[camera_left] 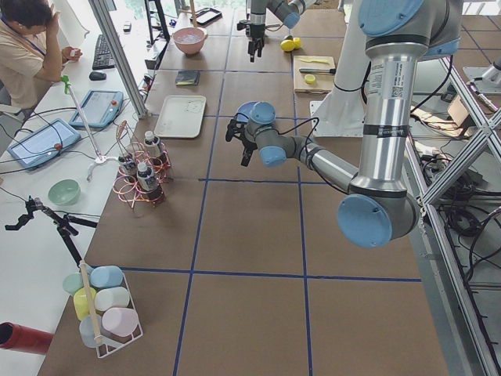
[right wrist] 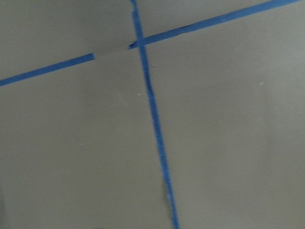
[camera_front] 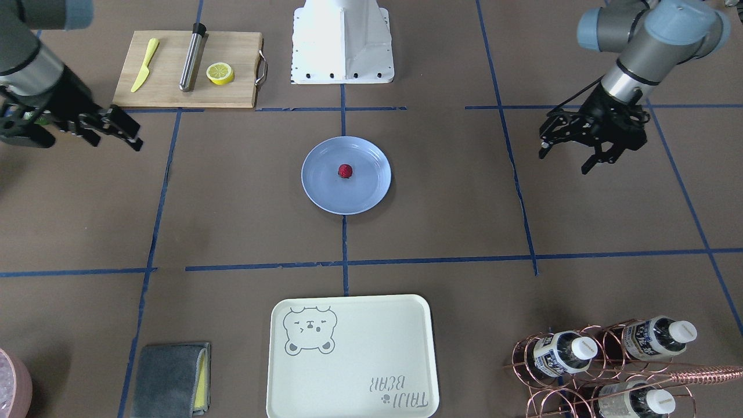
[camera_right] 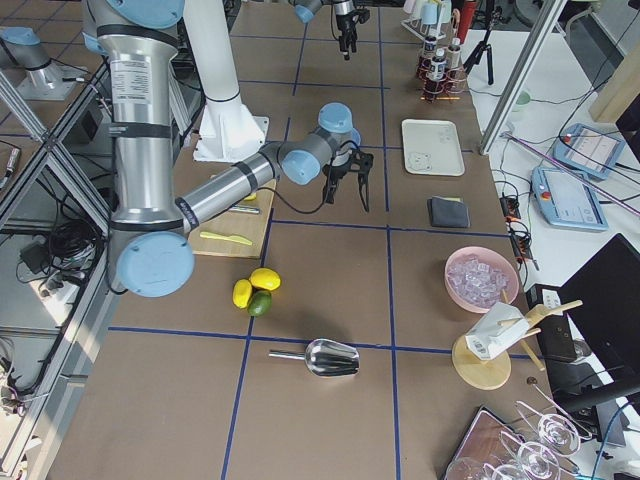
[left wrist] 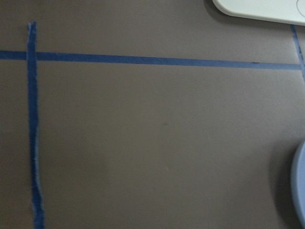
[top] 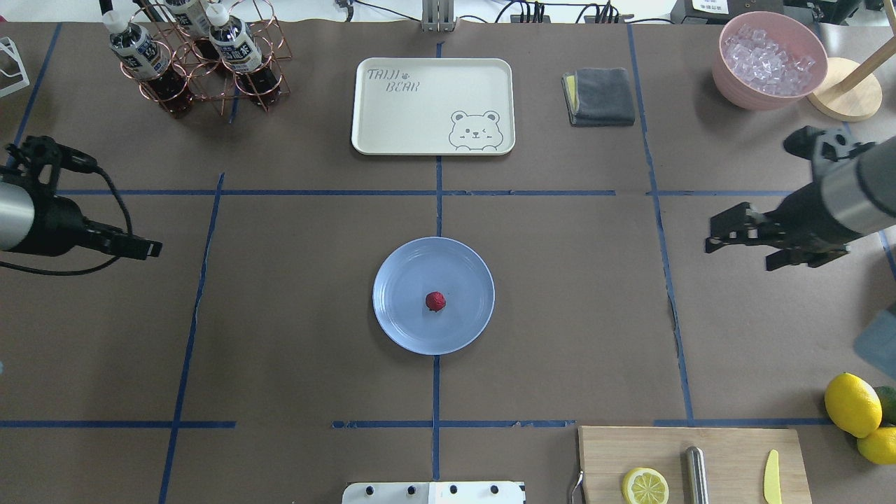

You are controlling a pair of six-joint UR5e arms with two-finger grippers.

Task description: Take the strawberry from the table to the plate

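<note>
The small dark-red strawberry (camera_front: 345, 170) (top: 435, 301) lies near the middle of the light-blue plate (camera_front: 325, 188) (top: 402, 280), which sits at the centre of the brown-paper table (camera_front: 453, 197). My left gripper (camera_front: 564, 162) (top: 148, 247) hovers open and empty, well off to the plate's side. On the opposite side my right gripper (camera_front: 116, 142) (top: 738, 253) is also open and holds nothing. The left wrist view catches only the plate's rim (left wrist: 300, 191); the right wrist view shows bare table and blue tape.
A cream bear tray (top: 432, 105) lies beyond the plate. A bottle rack (top: 196, 59), grey cloth (top: 600, 96) and pink bowl of ice (top: 768, 59) line the far side. A cutting board (top: 689, 462) with a lemon half (top: 645, 485) and whole lemons (top: 852, 404) sit near the right.
</note>
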